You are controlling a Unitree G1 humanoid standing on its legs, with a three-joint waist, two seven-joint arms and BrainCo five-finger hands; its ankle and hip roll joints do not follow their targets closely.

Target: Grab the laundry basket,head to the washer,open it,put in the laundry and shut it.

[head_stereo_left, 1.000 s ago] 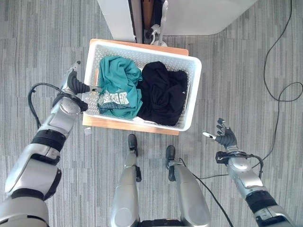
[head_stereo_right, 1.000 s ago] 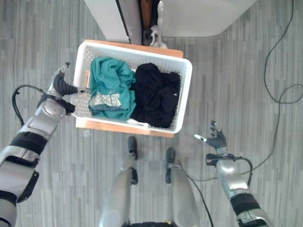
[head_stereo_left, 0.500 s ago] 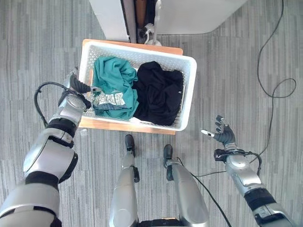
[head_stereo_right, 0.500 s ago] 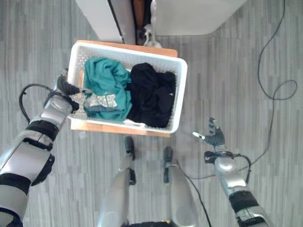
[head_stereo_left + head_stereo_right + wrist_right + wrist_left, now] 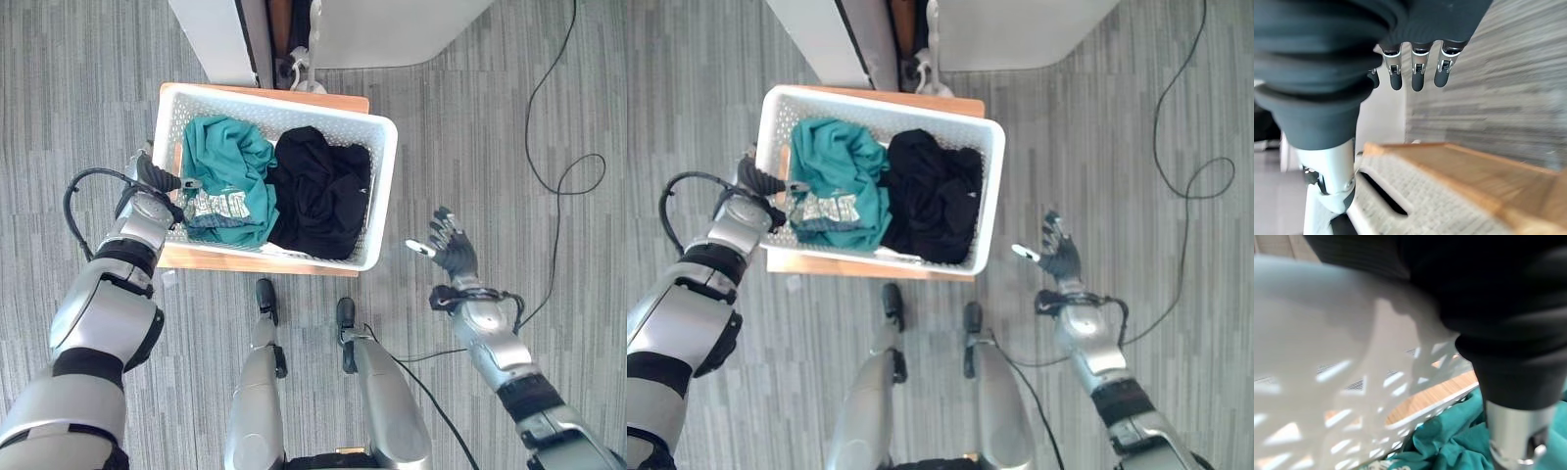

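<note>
Laundry basket, white perforated plastic, sits upper centre on a wooden stand. At its left end wall our left hand has the thumb hooked over the rim; we cannot tell if the fingers close. Teal shirt and black garment inside: we judge light, rigid, slightly flexing; grip both end handles. Right hand, spread open, hovers clear of the right end.

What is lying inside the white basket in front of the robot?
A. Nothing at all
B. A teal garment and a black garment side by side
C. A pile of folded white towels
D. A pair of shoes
B: the white basket holds a crumpled teal garment on the robot's left side and a black garment beside it on the right.
</note>
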